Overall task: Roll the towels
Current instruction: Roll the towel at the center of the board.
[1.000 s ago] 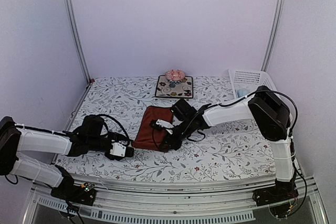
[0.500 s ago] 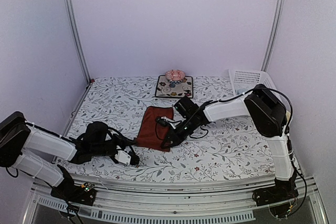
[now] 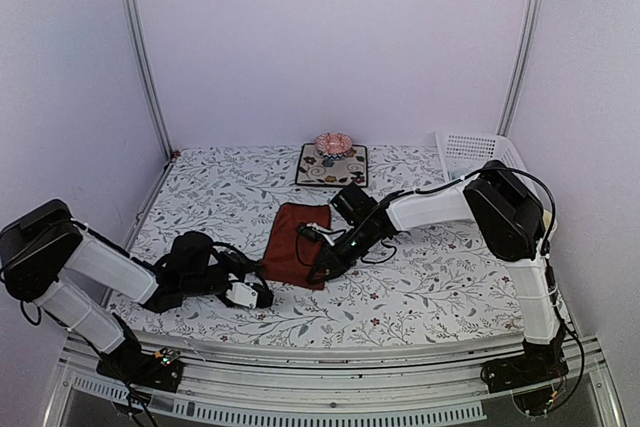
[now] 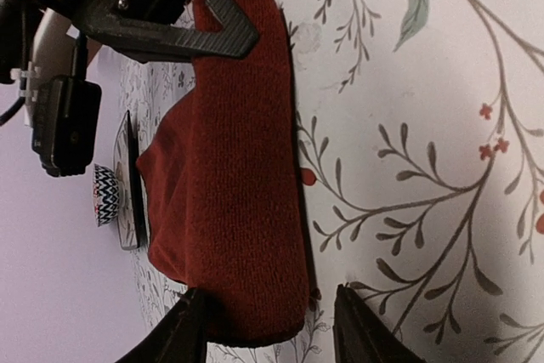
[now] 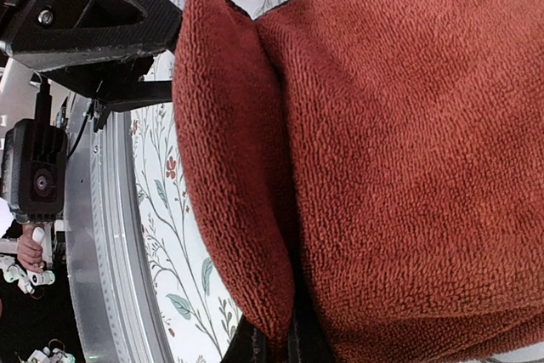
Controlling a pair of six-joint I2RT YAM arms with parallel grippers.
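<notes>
Lab robot cell, not a home: plain pale-lilac enclosure walls point(image 3: 330, 37), silver aluminium corner post point(image 3: 141, 47), slotted aluminium base rail point(image 3: 330, 409) carrying white-and-black left robot arm point(image 3: 100, 265) and right robot arm point(image 3: 440, 209), white floral table covering point(image 3: 420, 297) as worktop.

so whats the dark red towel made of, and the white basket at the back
Dark red towel: looks like terry cloth, matte and soft; tiny loops show in the right wrist view and it folds limply. White basket: probably hard plastic, smooth, with a slotted lattice wall; too small to be sure.
</notes>
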